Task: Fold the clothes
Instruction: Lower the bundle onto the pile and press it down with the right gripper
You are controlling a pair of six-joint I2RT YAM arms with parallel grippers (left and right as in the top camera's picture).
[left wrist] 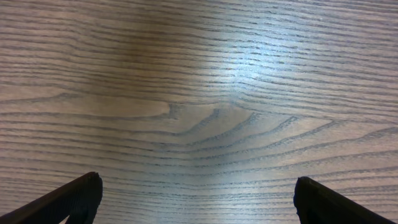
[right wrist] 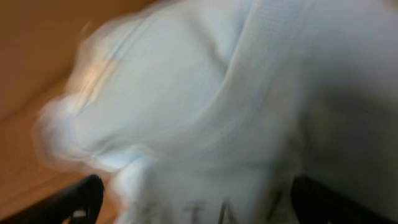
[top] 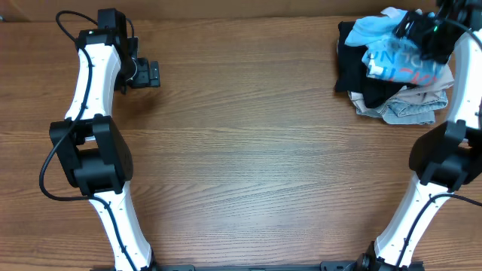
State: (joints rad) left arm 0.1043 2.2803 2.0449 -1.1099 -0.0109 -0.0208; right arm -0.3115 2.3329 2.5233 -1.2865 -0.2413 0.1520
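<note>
Both open: our left hand (left wrist: 196, 190) idles; our right hand (right wrist: 196, 190) faces the blue T-shirt (right wrist: 205, 112) just ahead. We should pinch one edge, sparing garments (top: 410, 109) beneath.

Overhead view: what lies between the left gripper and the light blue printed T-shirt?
From the left gripper, bare brown wooden table, then a black garment edge just before the light blue T-shirt, in the overhead view.

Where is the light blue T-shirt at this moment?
In the overhead view the light blue T-shirt lies crumpled atop the pile at the table's far right corner, over the black garment, under the right gripper.
</note>
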